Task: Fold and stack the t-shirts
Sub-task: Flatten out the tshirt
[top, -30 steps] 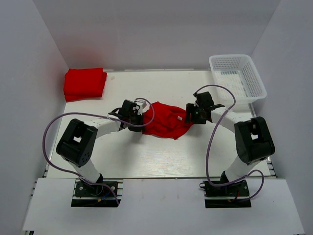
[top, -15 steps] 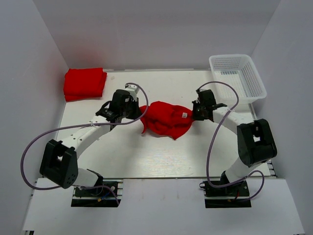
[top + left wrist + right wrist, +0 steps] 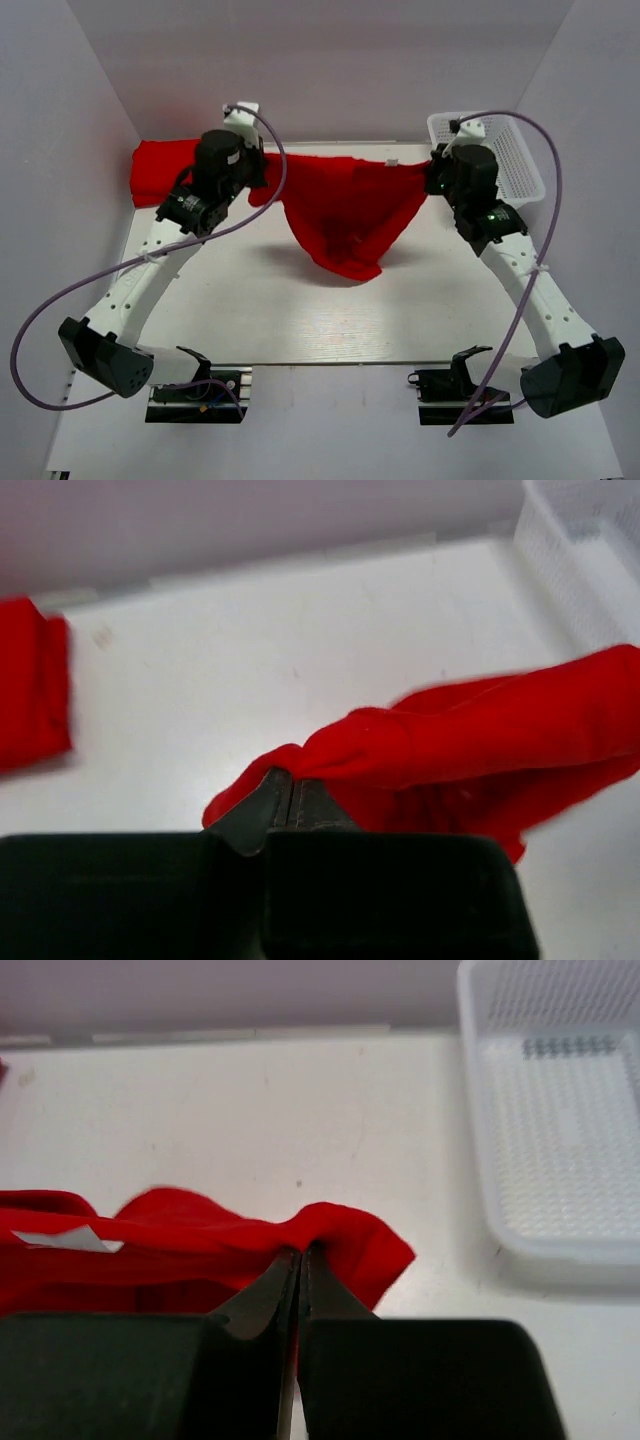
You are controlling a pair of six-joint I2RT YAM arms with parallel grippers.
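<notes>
A red t-shirt hangs spread in the air between both grippers, its lower part sagging to a point above the table. My left gripper is shut on the shirt's left upper edge; in the left wrist view the cloth bunches over the closed gripper. My right gripper is shut on the right upper edge; in the right wrist view the fabric folds over its closed tips. A folded red t-shirt stack lies at the back left, partly hidden by the left arm.
A white mesh basket stands at the back right corner, close beside the right gripper and seen as well in the right wrist view. White walls enclose the table on three sides. The folded stack shows at the left wrist view's left edge.
The right gripper closed on the shirt. Both arms then rose and drew apart toward the back, lifting the crumpled shirt off the table and stretching it out between them.
</notes>
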